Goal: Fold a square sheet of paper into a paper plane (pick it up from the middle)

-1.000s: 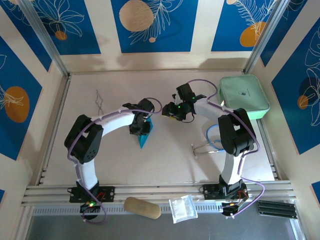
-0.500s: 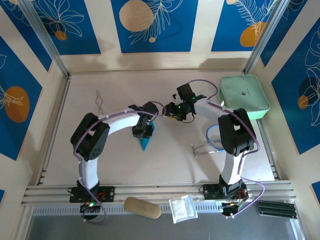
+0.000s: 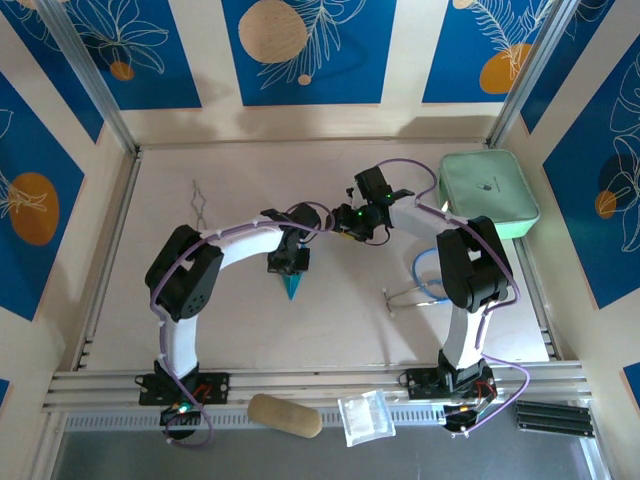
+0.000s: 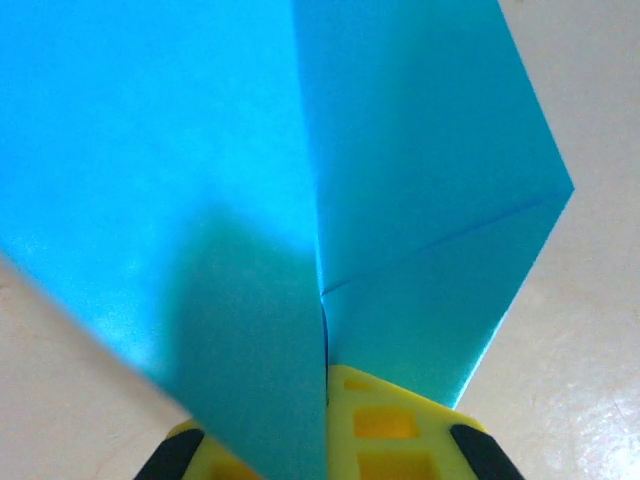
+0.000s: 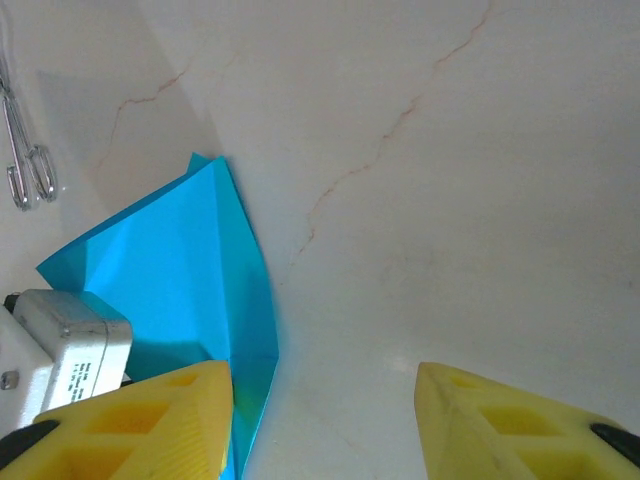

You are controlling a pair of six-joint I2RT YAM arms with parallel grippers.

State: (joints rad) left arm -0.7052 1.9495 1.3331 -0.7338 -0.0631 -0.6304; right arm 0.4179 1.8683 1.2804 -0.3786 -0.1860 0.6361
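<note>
- Since everything here turns on it, I list first the sheet of paper: teal-blue, already creased into a narrow pointed shape, near the middle of the counter. Its tip points toward the arm bases. In the left wrist view the sheet has a centre seam and a slanted fold.
- Left pincer: directly over the sheet's broad end. Its yellow fingers sit close together with a flap running down between them, so I judge it clenched on the paper, probably pinning the layers so the crease holds.
- Right pincer: just beyond the sheet, released. In its own view the right pincer has its fingers wide apart above bare counter, the sheet at its left side. I read this as standing ready to press or take a flap.
- Progress, my judgement: partway folded, wings not yet formed.
- Mint-green pouch: far right corner, well apart from the work.
- Wire clip: far left, well apart.
- Clear plastic bag and tan oblong piece: on the near ledge, beyond the rail.
</note>
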